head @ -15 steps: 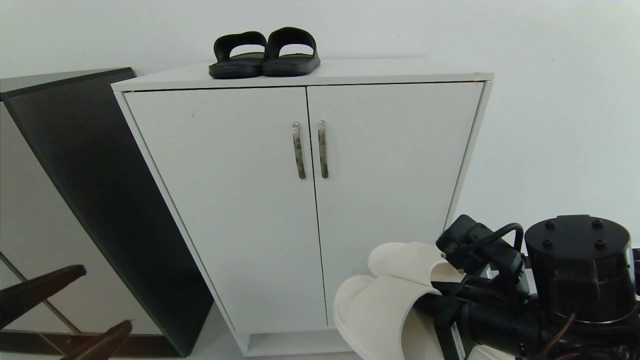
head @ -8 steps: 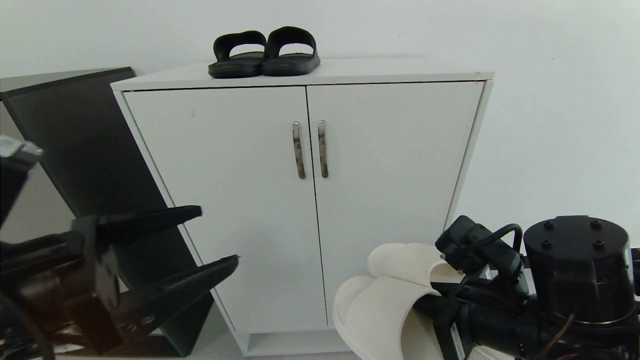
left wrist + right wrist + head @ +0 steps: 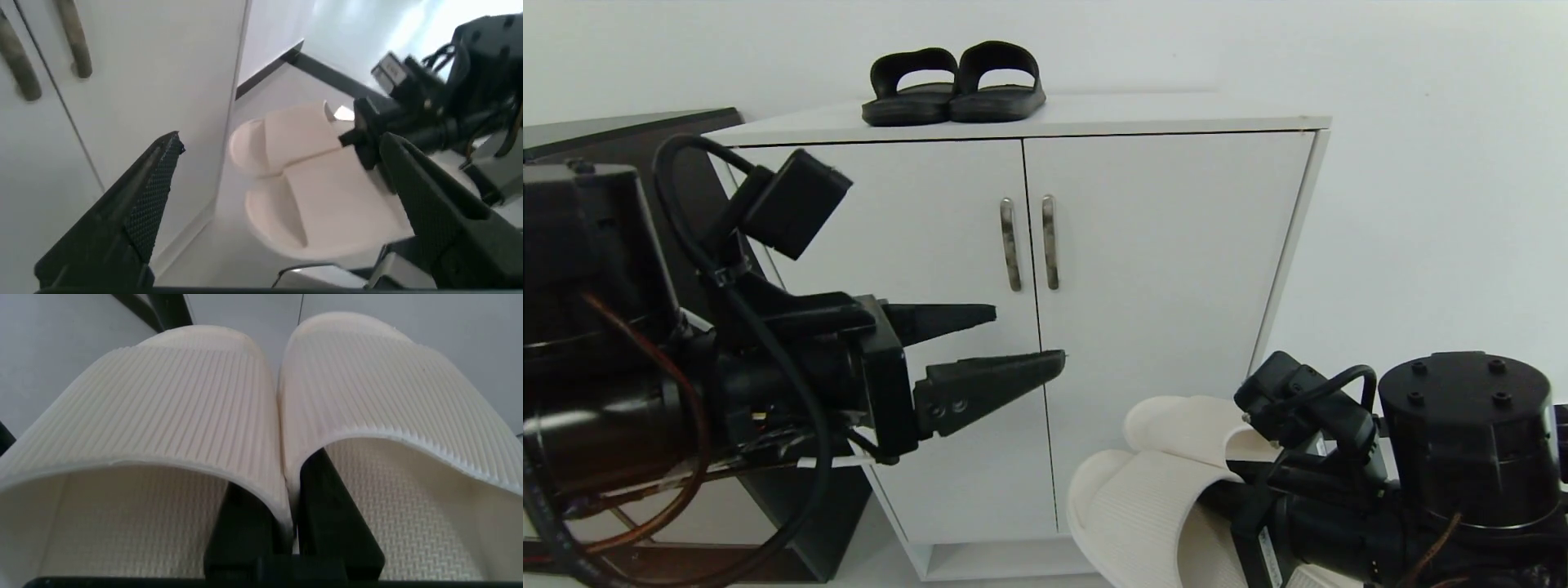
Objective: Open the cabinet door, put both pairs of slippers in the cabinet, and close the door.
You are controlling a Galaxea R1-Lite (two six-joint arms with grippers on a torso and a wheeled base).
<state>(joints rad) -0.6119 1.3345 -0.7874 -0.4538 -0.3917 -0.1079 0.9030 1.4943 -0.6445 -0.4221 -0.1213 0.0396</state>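
cabinet (image 3: 1176,114): white, 2 doors, centre of scene against the white wall
left door (image 3: 931,220): shut
right door (image 3: 1168,261): shut
handles: 2 upright metal bars, left one (image 3: 1010,245) and right one (image 3: 1050,242), just beside each other at the door seam
black slippers (image 3: 954,86): pair of slides side by side on the cabinet top, left part, toes toward the wall
white slippers (image 3: 1143,498): ribbed pair, side by side and touching, held off the floor at near right, low in front of the right door, toes pointing left toward the cabinet
right pincer (image 3: 284,527): closed on the white slippers, 1 finger inside each strap, the 2 inner strap edges pinched between them
left pincer (image 3: 1029,333): open, nothing in it, fingers pointing right; held in front of the lower left door, below the handles; contact with the door can't be told
dark furniture (image 3: 809,523): black unit just left of the cabinet, standing on the floor
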